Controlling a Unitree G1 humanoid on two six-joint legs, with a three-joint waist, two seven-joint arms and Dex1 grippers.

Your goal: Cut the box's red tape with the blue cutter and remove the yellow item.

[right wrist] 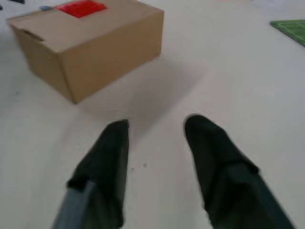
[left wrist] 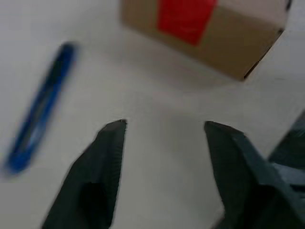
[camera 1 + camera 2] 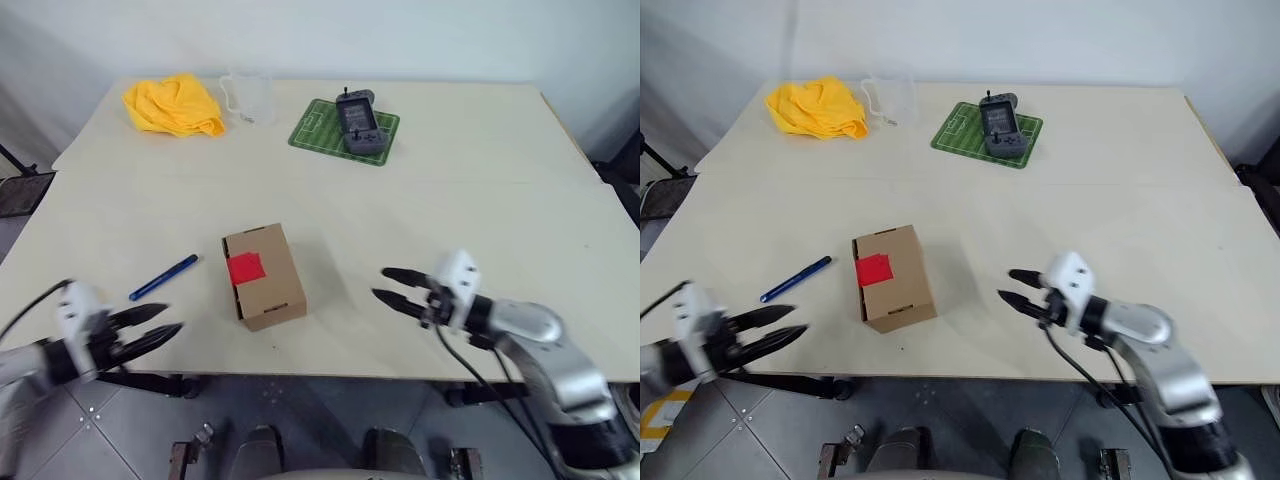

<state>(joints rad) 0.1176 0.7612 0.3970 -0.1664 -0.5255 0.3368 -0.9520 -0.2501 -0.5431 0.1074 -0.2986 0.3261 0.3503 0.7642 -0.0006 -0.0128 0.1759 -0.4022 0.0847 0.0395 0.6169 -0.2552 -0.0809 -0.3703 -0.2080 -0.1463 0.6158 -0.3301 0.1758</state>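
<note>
Lying flat on the pale table (image 3: pixel 470 170), the blue cutter (image 3: pixel 163 278) is sitting just to the left of the box (image 3: pixel 264 276), not touching it, with its far end angled toward the carton. The red tape (image 3: pixel 246 267) is showing on top of the box near its left edge and folding down the near side, and the flaps are looking closed, so the yellow item is presumably still sealed inside.

Both arms are hovering at the near edge. The left gripper (image 3: pixel 150 326) is pointing toward the box with its two fingers apart and nothing between them; the right gripper (image 3: pixel 394 285) is facing the box from the other side, fingers likewise parted and empty.

I am judging the cutter to be light, rigid and smooth, likely to roll or skid, so pinching it across its middle looks safest. The carton is looking light too and liable to slide under a blade, so the right gripper is probably needing to brace it by a side wall.
</note>
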